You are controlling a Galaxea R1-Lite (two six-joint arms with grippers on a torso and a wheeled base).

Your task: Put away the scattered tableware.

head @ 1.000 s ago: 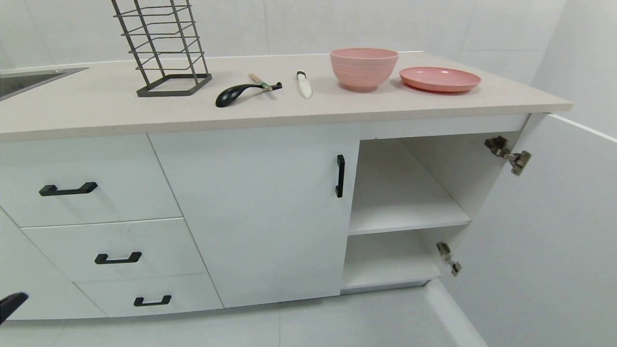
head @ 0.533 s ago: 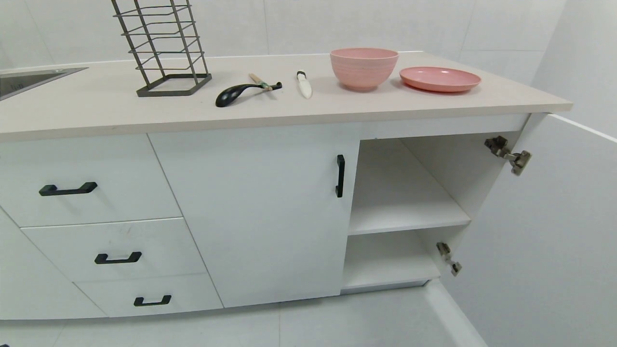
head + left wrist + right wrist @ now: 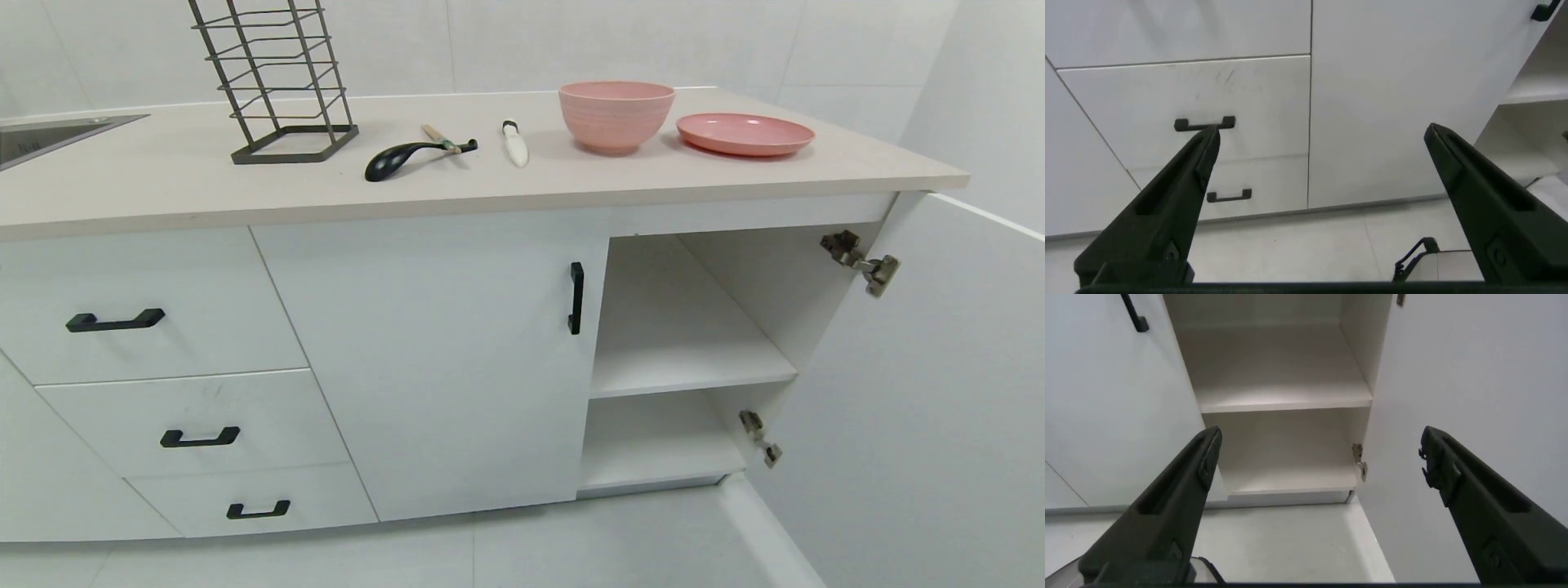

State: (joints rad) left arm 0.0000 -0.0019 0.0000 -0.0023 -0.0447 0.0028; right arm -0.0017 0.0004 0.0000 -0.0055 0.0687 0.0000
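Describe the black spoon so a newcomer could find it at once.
On the beige countertop, look between the tall wire rack and the pink bowl. The black spoon lies there, its handle ending by a wooden stick. It is the only glossy black piece; the utensil beside it is mostly white.

1. Bright, soft, even light falls from above on the surface [image 3: 180, 188].
2. The bowl [image 3: 616, 114] and plate [image 3: 744, 133] cast faint, short shadows.
3. The lower shelf [image 3: 653, 445] lies dimmer.
4. The drawers [image 3: 188, 408] bow near the head view's lower left edge.
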